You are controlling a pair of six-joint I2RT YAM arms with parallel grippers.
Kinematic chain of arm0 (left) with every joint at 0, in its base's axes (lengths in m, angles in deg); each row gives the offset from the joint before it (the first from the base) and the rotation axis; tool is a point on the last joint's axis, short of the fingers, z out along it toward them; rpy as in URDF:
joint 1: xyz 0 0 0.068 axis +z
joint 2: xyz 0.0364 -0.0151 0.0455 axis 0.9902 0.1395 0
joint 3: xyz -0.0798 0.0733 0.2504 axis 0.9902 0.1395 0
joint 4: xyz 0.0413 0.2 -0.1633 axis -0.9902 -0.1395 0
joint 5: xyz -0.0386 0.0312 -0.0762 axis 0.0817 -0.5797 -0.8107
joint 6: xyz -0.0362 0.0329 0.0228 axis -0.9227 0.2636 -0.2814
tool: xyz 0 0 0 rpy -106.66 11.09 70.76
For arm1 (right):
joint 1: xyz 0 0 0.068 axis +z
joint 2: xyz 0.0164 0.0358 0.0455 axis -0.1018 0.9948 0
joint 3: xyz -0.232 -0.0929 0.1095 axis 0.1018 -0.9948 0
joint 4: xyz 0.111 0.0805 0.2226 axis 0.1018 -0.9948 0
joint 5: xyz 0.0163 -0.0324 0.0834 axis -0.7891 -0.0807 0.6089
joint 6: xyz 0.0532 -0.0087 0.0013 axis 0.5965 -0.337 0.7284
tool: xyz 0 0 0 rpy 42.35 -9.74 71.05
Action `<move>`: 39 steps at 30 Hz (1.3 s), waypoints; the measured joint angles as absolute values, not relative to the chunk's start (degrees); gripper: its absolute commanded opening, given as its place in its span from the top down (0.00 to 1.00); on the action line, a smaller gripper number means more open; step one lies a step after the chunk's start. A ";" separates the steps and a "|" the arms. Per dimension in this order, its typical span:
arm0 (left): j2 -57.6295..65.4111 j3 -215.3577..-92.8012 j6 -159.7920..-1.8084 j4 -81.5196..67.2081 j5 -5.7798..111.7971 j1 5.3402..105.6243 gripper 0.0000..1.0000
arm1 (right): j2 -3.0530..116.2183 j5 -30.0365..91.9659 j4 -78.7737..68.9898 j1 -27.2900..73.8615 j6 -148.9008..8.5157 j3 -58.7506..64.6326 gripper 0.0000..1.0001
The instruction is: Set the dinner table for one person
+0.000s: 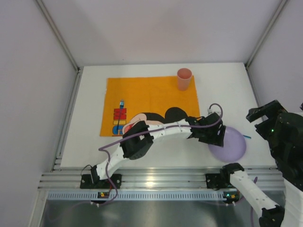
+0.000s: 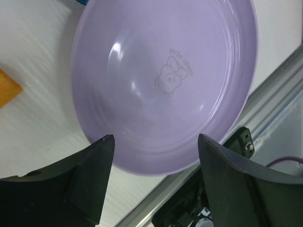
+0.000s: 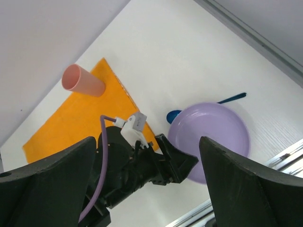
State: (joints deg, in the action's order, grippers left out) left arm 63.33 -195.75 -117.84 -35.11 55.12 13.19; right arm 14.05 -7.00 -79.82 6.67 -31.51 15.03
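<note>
The left arm [image 1: 161, 132] reaches from its base at the near edge in a low arc toward the right, elbow bent, wrist angled downward. The left gripper [image 2: 156, 142] has its jaws spread wide, the two dark fingers [image 2: 85, 175] well apart. The right arm [image 1: 251, 187] rises steeply from its base and folds back on itself, carrying the right gripper [image 3: 147, 142] high, tilted down toward the left arm's wrist, its jaws likewise spread wide
</note>
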 measured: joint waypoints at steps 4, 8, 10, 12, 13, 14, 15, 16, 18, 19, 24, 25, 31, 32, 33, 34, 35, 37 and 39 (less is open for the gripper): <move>62.41 -193.65 -118.52 -35.43 59.38 13.27 0.24 | 14.09 -6.87 -80.61 6.67 -32.19 14.37 0.09; 60.03 -190.31 -118.78 -36.11 63.05 13.32 0.24 | 13.85 -6.37 -80.68 6.67 -32.56 13.30 0.09; 58.85 -190.00 -118.78 -36.88 64.52 13.32 0.24 | 13.72 -6.02 -80.78 6.67 -32.82 12.39 0.09; 57.47 -190.00 -118.72 -37.25 66.18 13.32 0.24 | 13.70 -5.47 -80.85 6.67 -33.06 11.49 0.09; 56.58 -190.00 -118.63 -37.55 67.23 13.32 0.24 | 13.70 -5.25 -80.89 6.67 -33.13 11.14 0.09; 55.81 -190.00 -118.61 -37.95 68.08 13.32 0.24 | 13.70 -5.06 -80.94 6.67 -33.33 10.81 0.09; 54.81 -190.00 -118.58 -38.49 69.37 13.32 0.24 | 13.70 -4.86 -81.03 6.67 -33.44 10.51 0.09; 54.11 -190.00 -118.56 -38.95 70.15 13.32 0.24 | 13.72 -4.71 -81.16 6.67 -33.50 10.40 0.09; 52.25 -189.37 -118.58 -39.94 71.88 13.32 0.24 | 13.70 -4.51 -81.33 6.67 -33.57 10.16 0.09; 51.33 -188.78 -118.58 -40.26 72.56 13.32 0.24 | 13.70 -4.40 -81.35 6.67 -33.59 10.11 0.09; 49.71 -184.50 -118.56 -40.31 72.49 13.43 0.25 | 13.65 -3.92 -81.62 6.65 -33.98 9.02 0.09; 50.17 -184.36 -118.52 -40.55 72.30 13.49 0.25 | 13.72 -3.81 -81.70 6.65 -33.98 8.93 0.09; 55.72 -184.95 -117.43 -40.77 69.43 13.89 0.25 | 13.92 -3.51 -81.83 6.67 -34.44 8.19 0.09; 56.82 -185.28 -117.29 -40.74 68.73 13.97 0.25 | 13.92 -3.51 -81.77 6.67 -34.48 7.97 0.09; 57.80 -185.48 -117.25 -40.77 67.93 14.08 0.30 | 13.92 -3.42 -81.88 6.67 -34.53 7.80 0.09; 58.44 -185.70 -117.23 -40.79 67.73 14.15 0.37 | 13.94 -3.40 -81.83 6.65 -34.57 7.55 0.09; 58.50 -186.16 -117.36 -40.70 66.96 14.30 0.45 | 14.05 -3.40 -81.86 6.67 -34.62 7.45 0.09; 58.54 -186.64 -117.32 -40.39 65.70 14.61 0.63 | 14.24 -3.40 -81.79 6.67 -34.81 7.23 0.09; 58.76 -186.70 -117.08 -40.13 64.10 15.04 0.69 | 14.29 -3.37 -81.86 6.67 -34.92 6.75 0.09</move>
